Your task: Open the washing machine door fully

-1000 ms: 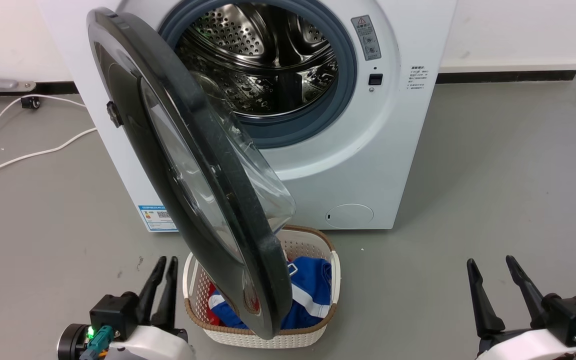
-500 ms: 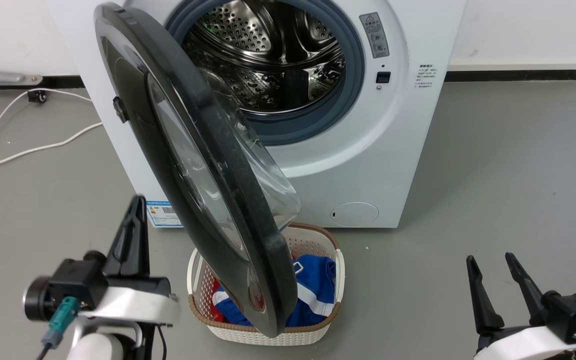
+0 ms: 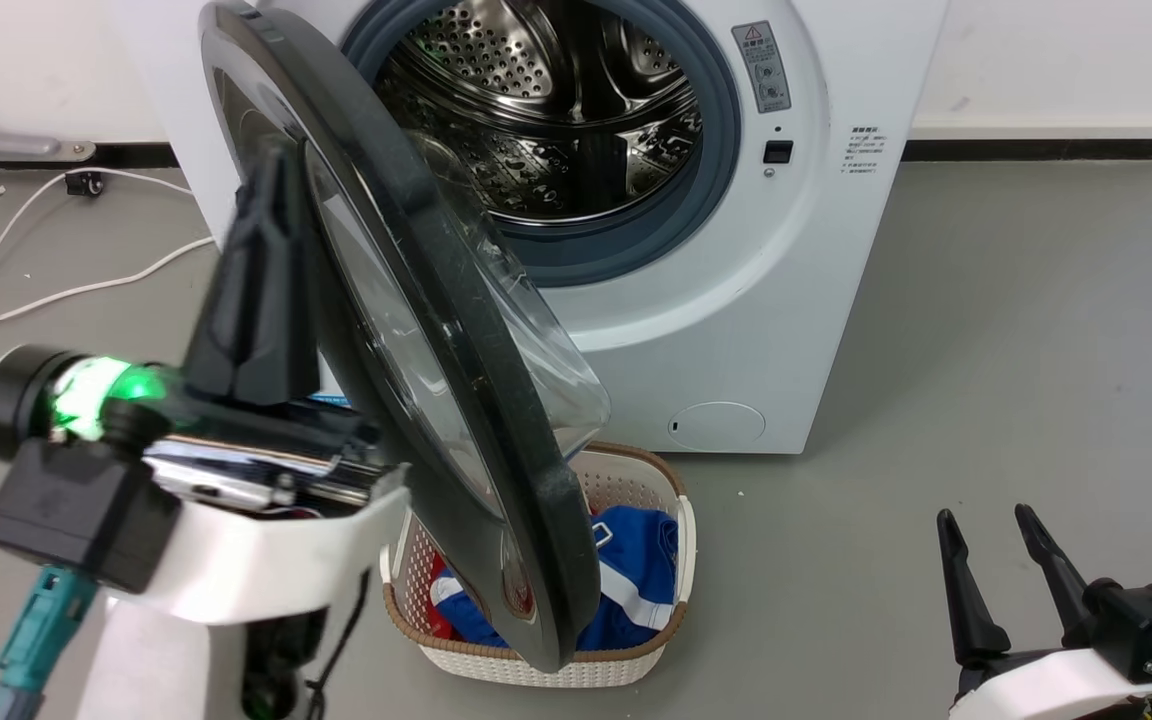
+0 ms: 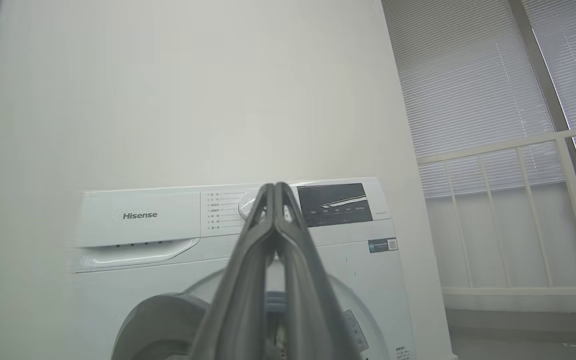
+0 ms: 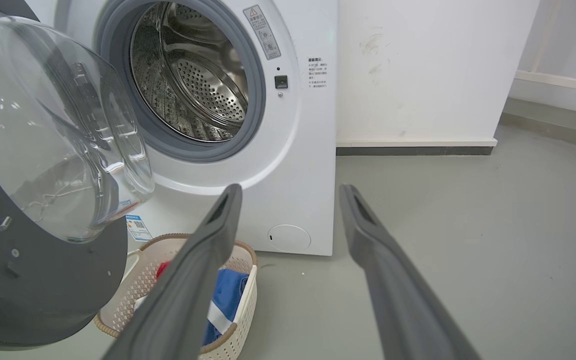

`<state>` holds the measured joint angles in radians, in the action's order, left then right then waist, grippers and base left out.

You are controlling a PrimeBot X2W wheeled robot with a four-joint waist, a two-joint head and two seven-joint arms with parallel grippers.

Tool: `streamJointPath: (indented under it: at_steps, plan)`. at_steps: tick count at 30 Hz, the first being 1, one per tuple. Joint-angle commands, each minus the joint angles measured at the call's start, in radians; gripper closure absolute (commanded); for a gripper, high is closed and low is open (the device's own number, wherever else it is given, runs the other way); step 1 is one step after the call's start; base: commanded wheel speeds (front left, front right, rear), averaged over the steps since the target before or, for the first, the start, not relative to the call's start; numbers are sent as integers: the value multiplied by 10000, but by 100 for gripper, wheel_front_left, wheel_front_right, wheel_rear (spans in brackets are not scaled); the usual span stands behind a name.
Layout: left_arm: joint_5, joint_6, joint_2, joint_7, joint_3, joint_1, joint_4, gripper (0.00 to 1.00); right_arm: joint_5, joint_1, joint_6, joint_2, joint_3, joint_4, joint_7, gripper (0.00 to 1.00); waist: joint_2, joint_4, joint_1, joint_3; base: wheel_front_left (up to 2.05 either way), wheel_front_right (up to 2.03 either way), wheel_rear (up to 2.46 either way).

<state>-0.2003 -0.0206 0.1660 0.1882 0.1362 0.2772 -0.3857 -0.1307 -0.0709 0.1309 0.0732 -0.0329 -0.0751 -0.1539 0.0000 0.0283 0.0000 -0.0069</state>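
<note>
Washing machine door (image 3: pixel 396 220) is hanging half-open at frame centre, above basket (image 3: pixel 684 540) on grey floor (image 3: pixel 986 350). Left gripper (image 3: pixel 271 165), fingers pressed together, empty, is sitting by its outer face, maybe touching. Right gripper (image 3: pixel 986 520) is hovering spread, empty, lower right.

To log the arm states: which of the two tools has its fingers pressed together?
The left tool: its fingers meet at the tips, high up beside the washing machine door. The right tool sits low, its fingers spread apart.

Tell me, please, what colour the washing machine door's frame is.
The washing machine door frame is glossy black; the head view shows it best.
</note>
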Motion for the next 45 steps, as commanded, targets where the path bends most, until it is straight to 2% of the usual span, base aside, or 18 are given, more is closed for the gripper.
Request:
streamJointPath:
  at_steps: [1,6,12,20,27,31,45]
  plan:
    - [10,-147,-94,-246,319,193,-269,100,72,189,-2,-42,-22,-46,-15,0,0,-24,0,8,0,0,0]
    - [-192,-488,-321,-1090,1486,127,-602,100,57,174,-2,-60,-13,-123,-40,0,0,-108,0,30,0,0,0]
    - [-478,-703,-347,-2048,2573,-268,-701,100,71,111,-1,-78,-54,-173,-48,0,0,-136,0,46,0,0,0]
    - [-1240,-942,-72,-3594,4337,-1274,-417,100,136,1,-2,-97,-165,-174,-43,0,0,-44,0,10,0,0,0]
    - [-1877,-1013,228,-4587,5582,-2186,504,100,61,8,-2,-102,-113,-222,3,0,0,-39,0,-20,0,0,0]
    - [-1884,-860,315,-4627,5601,-2415,1230,100,26,15,-2,-109,-112,-265,10,0,0,-39,0,7,0,0,0]
    - [-1462,117,29,-3005,4336,-1569,3373,100,-83,162,-2,-148,-47,-426,30,0,0,-113,0,87,0,0,0]
